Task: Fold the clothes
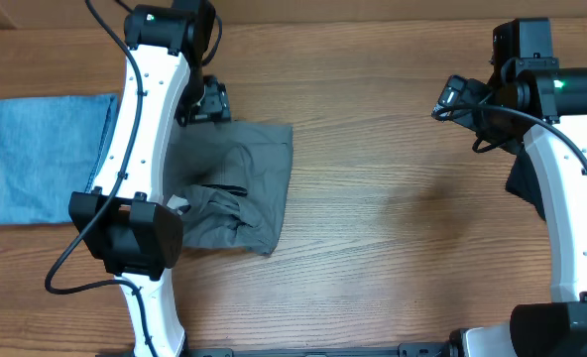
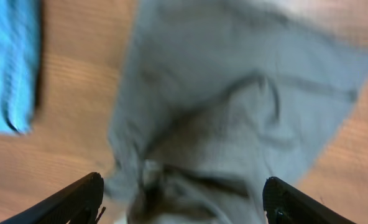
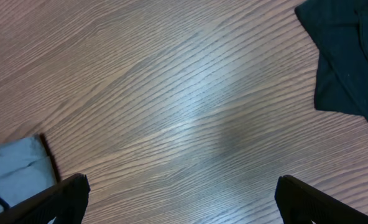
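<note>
Right, the clothes sit on the table, left of its middle. It's one grey piece, flat toward the far edge and bunched and wrinkly toward the near edge.

Left tool hangs over the cloth's far-left corner. From overhead I can't tell whether it touches. On the left wrist cam, blurry as it is, the jaws stand wide apart. The fingers show at the bottom corners w/ grey cloth spread below and nothing pinched between them, so it's open and gripping nothing.

Denim piece lies by the table's left edge, just beside the clothes, w/ the left arm crossing over the gap.

Over on the other side, the right tool hovers near the far-right corner of the table, well apart from the clothes. Its jaws are spread wide too, w/ only bare wood grain under them on the wrist cam, so it's open and empty.

Black garment sits by the right edge, partly hidden under the right arm.
</note>
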